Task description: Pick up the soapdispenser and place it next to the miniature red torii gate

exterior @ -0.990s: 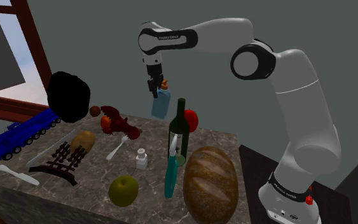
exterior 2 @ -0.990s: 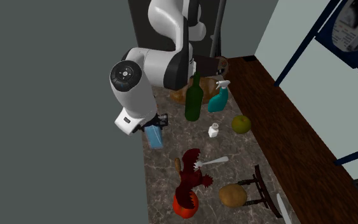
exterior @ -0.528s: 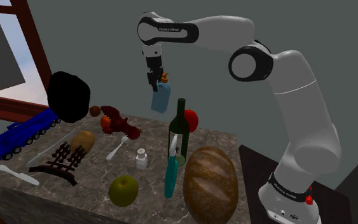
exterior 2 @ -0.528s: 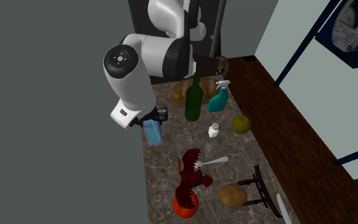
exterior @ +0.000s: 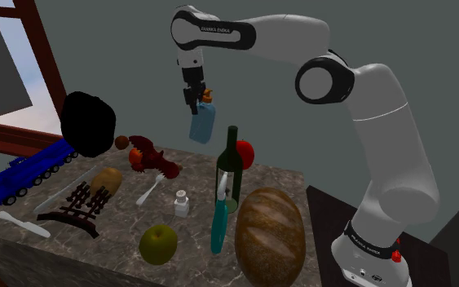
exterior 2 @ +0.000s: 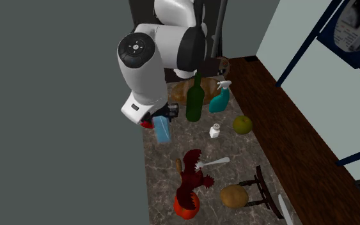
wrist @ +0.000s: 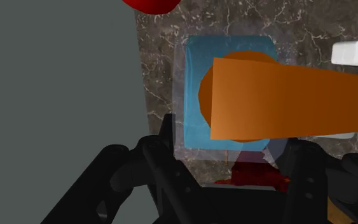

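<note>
— How is the all-black two-finger pincer (exterior: 195,99) found?
— It is seen clenched on the top of the translucent blue soap dispenser (exterior: 202,125) with the orange pump. The dispenser is hung below it, slightly tilted, in the air and clear of the dark veined stone bench (exterior: 195,228). The grip is taken high, it is judged, so that the base is left free for setting down.
— Why is it carried so high?
— Clearance is presumably wanted. A tall green glass wine bottle (exterior: 231,159) is stood near, and other things are scattered across the bench.
— Where is the goal?
— The dark red-brown slatted frame (exterior: 79,204), taken to be the miniature gate, is laid well apart from the dispenser. It is placed toward the shoulder view's left, beside a brown potato (exterior: 107,179).
— Can any writing be read?
— White lettering (exterior: 219,30) is carried on the dark band of the white robot arm (exterior: 382,139), but it cannot be read with certainty. No label is seen on the bottle, and no words can be made out on it. No label is seen on the dispenser.
</note>
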Tool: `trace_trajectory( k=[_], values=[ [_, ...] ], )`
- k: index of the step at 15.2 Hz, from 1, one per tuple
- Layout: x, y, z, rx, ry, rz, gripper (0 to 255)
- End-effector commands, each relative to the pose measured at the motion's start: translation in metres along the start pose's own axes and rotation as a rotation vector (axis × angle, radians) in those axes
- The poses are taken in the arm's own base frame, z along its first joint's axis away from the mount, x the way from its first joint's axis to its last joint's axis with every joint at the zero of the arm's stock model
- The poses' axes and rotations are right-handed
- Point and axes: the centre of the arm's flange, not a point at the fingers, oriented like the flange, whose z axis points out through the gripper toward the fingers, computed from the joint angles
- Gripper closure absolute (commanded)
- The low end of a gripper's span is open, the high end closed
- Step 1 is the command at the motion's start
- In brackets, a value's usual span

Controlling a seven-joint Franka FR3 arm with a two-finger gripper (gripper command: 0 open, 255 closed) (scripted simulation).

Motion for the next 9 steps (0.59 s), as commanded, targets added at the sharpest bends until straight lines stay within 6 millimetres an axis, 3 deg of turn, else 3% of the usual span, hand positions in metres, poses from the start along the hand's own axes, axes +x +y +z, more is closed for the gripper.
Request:
trace_trajectory(
  k=[1,9],
  values=[
    [0.002,-0.031,0.001,0.000,0.000,0.000,255],
    [0.012,-0.136,0.003,0.000,0.000,0.000,255]
  ],
)
